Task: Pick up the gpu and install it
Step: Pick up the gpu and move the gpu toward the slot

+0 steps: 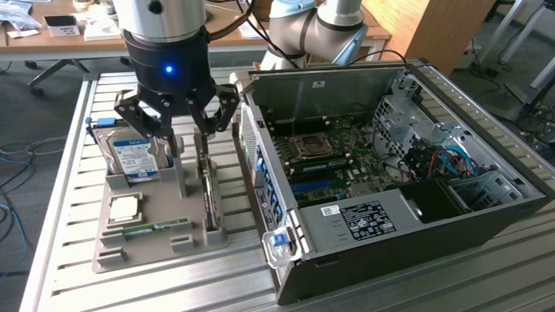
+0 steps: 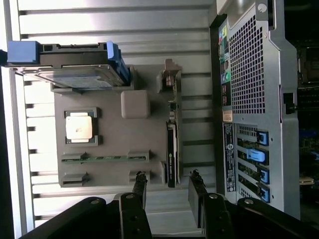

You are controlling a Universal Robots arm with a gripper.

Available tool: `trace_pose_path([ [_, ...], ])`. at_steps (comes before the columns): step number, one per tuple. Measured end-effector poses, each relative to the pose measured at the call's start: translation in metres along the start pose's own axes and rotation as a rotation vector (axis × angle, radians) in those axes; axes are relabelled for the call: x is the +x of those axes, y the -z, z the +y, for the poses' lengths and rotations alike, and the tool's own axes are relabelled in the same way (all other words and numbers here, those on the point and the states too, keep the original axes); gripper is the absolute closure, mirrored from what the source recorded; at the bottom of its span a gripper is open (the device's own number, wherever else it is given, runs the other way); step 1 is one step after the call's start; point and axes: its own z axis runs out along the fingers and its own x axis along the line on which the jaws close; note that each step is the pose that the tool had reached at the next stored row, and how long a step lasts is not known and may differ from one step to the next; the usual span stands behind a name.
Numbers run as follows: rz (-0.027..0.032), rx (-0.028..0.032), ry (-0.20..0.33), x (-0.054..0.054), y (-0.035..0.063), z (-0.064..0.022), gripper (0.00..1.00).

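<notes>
Working beside the opened computer case [image 1: 416, 195] at the exterior view's right. Hovering over the grey tray [image 1: 147, 246] just beside it. Holding the gripper [image 1: 184, 135] spread wide, gripping nothing, fingers either side above the graphics card [image 1: 208, 195], standing on edge in the tray's slot nearest the case. Leaving hard drive [image 1: 134, 156], processor [image 1: 124, 208] and memory stick [image 1: 147, 227] slotted alongside.

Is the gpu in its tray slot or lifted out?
In. The gpu stands on edge in the grey tray's slot; the gripper hangs above it, fingers open, holding nothing.
</notes>
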Motion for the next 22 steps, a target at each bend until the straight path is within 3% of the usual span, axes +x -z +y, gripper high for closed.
trace_pose_path([
  [22, 0.0, 0.0, 0.0, 0.0002, -0.0092, -0.0004, 0.53],
])
